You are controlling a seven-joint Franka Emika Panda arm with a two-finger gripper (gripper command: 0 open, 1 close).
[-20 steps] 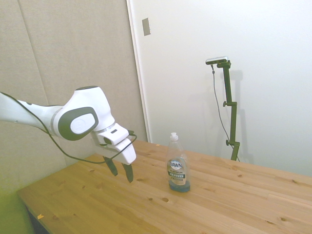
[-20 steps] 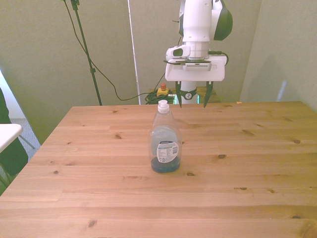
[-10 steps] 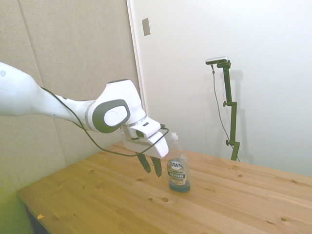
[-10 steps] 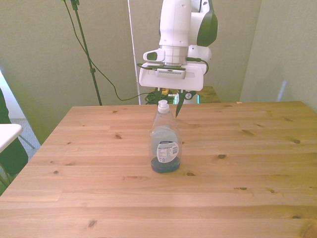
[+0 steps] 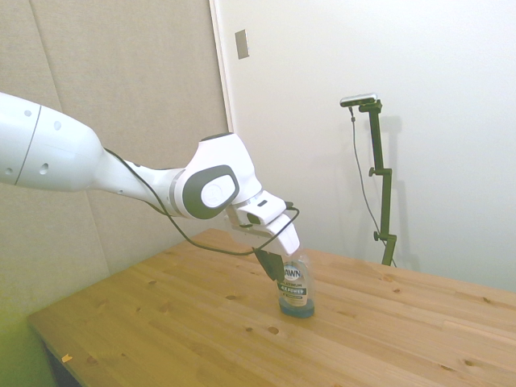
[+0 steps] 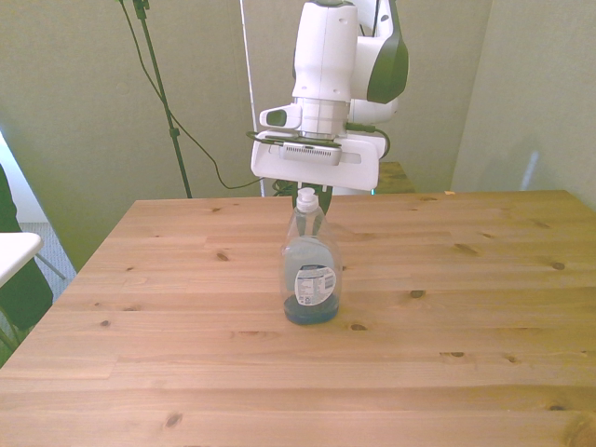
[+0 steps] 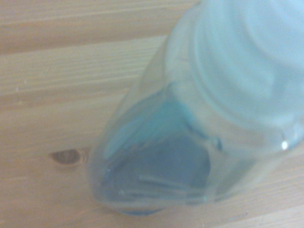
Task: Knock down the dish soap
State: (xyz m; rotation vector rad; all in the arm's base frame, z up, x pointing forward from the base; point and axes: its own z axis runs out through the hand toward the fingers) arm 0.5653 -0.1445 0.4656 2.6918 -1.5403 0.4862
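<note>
While upright on grained wooden table (image 6: 466,307), clear plastic dish soap (image 6: 310,270), gripper (image 5: 272,266) against it, jaw state unclear.

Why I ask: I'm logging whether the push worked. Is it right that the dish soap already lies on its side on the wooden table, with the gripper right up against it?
Not quite. The dish soap stands upright on the wooden table, cap up, as the front view shows. The gripper is indeed right up against it.
</note>
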